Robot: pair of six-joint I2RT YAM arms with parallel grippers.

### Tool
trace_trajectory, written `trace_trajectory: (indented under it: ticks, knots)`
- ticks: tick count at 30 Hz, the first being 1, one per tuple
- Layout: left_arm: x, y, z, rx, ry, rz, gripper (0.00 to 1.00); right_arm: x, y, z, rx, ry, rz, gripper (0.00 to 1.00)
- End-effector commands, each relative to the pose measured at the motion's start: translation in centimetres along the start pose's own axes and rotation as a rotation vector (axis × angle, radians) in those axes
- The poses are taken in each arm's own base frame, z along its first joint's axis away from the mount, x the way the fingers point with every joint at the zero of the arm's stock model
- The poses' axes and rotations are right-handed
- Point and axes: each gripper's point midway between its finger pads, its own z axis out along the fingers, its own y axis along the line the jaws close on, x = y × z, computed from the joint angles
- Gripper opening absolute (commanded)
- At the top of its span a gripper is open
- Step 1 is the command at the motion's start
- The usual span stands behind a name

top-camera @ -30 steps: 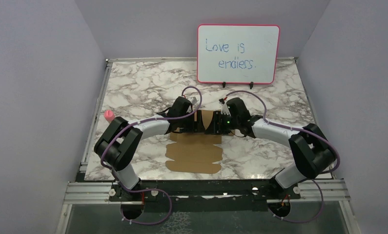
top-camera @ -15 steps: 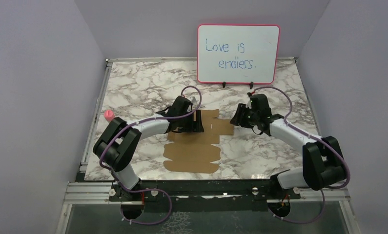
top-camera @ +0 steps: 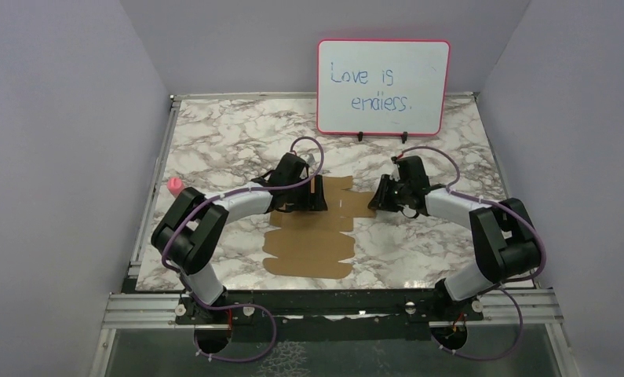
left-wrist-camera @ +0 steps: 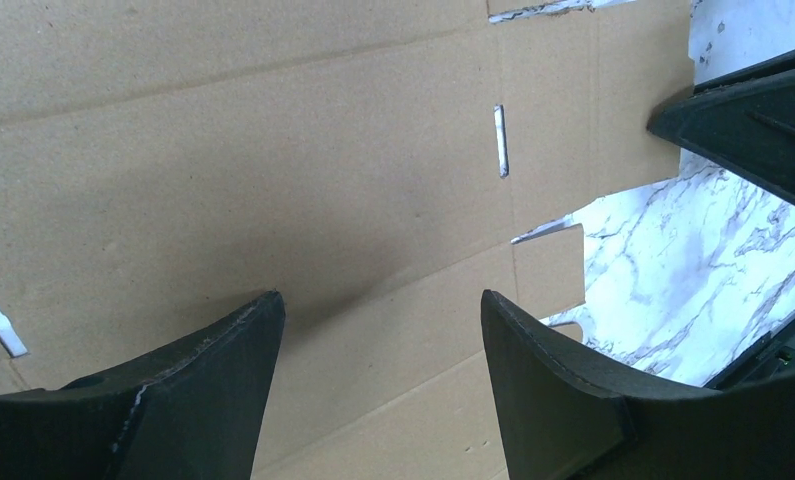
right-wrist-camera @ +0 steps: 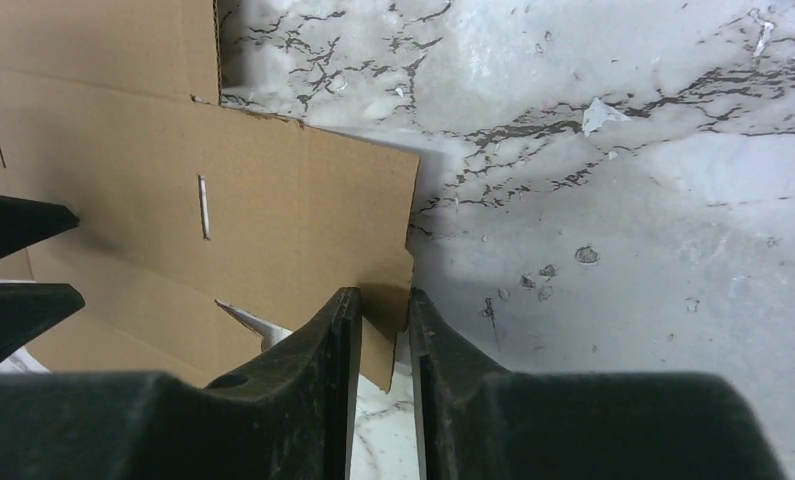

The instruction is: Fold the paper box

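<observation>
The paper box [top-camera: 316,236] is a flat brown die-cut sheet lying at the middle of the marble table. My left gripper [top-camera: 312,201] is open and hovers low over the sheet's far part; its wide-set fingertips [left-wrist-camera: 263,310] frame bare cardboard [left-wrist-camera: 273,170] near a slit. My right gripper [top-camera: 377,203] is at the sheet's right flap [right-wrist-camera: 303,210]. Its jaws stand only a narrow gap apart [right-wrist-camera: 385,292]. The flap's right edge sits in that gap, slightly raised off the table. The right gripper's black fingers [left-wrist-camera: 753,110] show at the upper right of the left wrist view.
A pink-framed whiteboard [top-camera: 383,86] stands at the back of the table. A small pink object [top-camera: 174,185] lies near the left edge. Grey walls close in both sides. Bare marble [right-wrist-camera: 623,200] lies to the right of the flap.
The right gripper left the middle of the sheet, swung out to the right, then came back to the right flap's edge with its jaws narrowed. The raised middle fold now lies flat. The left gripper barely moved.
</observation>
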Motion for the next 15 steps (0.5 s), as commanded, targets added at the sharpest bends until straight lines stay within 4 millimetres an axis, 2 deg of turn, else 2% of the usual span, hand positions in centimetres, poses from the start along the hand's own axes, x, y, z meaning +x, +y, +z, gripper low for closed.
trace_trajectory:
  ticks: [1, 8, 15]
  knots:
    - [0.1, 0.3, 0.9, 0.003, 0.007, -0.004, 0.74, -0.6, 1.2, -0.4, -0.048, 0.013, -0.02, 0.24]
    - [0.3, -0.6, 1.4, 0.058, 0.011, -0.049, 0.74, -3.7, 3.1, -2.5, -0.061, -0.032, -0.091, 0.03]
    - [-1.3, -2.7, 2.9, 0.161, -0.026, -0.11, 0.73, -6.7, 3.2, -2.5, 0.076, -0.051, -0.212, 0.01]
